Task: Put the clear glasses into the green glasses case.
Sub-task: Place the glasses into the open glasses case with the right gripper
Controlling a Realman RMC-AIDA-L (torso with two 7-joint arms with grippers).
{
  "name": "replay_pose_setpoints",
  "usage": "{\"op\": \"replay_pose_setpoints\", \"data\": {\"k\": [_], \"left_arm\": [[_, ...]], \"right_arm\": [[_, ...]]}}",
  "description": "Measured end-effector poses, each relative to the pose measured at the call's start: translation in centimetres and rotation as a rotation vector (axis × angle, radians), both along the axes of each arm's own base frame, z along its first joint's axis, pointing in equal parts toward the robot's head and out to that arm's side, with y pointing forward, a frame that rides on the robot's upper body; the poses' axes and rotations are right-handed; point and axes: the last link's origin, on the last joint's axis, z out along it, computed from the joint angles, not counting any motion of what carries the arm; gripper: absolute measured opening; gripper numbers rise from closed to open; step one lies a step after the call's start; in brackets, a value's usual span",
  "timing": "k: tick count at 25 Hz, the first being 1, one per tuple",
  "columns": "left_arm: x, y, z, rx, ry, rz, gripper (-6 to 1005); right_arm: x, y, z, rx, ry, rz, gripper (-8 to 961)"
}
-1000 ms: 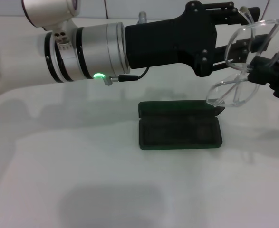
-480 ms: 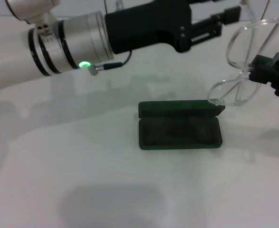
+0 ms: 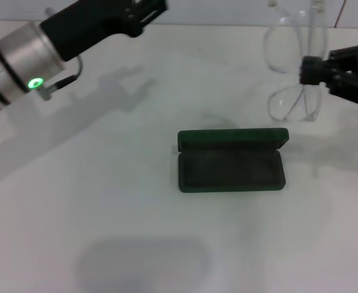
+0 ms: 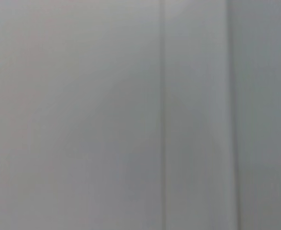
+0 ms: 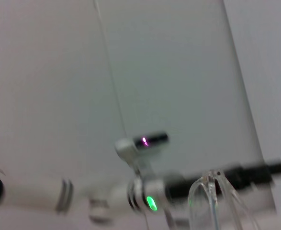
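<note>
The green glasses case [image 3: 230, 162] lies open in the middle of the white table [image 3: 105, 201], its lid standing up along the far side and its dark inside bare. The clear glasses [image 3: 291, 102] hang in the air behind the case's right end, one lens above the other. My right gripper [image 3: 311, 70] comes in from the right edge and is shut on them near the bridge. In the right wrist view a clear glasses arm [image 5: 212, 191] shows close up. My left gripper [image 3: 143, 11] is at the top left, far from the glasses and the case.
The left arm's silver wrist with a green light [image 3: 35, 82] crosses the upper left corner and shows far off in the right wrist view [image 5: 150, 201]. The left wrist view shows only a plain grey surface.
My left arm has pulled back to the left, away from the glasses. The right gripper has turned the glasses and shifted them slightly left. The case has not moved.
</note>
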Motion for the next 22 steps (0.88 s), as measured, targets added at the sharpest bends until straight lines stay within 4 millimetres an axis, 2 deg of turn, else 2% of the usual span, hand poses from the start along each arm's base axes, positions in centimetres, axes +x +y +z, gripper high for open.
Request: {"op": "replay_pose_setpoints", "data": {"k": [5,12,15,22], "left_arm": [[-2.1,-0.5,0.8,0.0,-0.017,0.071,508],[-2.6,-0.6,0.8,-0.001,-0.039,0.102,509],[-2.4,-0.5,0.9,-0.014,-0.046,0.105,509],[-2.3,-0.4,0.9,-0.031,-0.045,0.105,509]], "right_arm": [[-3.2,2.7,-0.5,-0.104,-0.236,-0.034,59],[-8.0,4.5,-3.2,-0.298,-0.541,-0.04,60],[-9.1,5.0,-4.6,-0.336,-0.676,-0.069,60],[-9.4,5.1,-7.7,-0.324,-0.907,-0.066,60]]}}
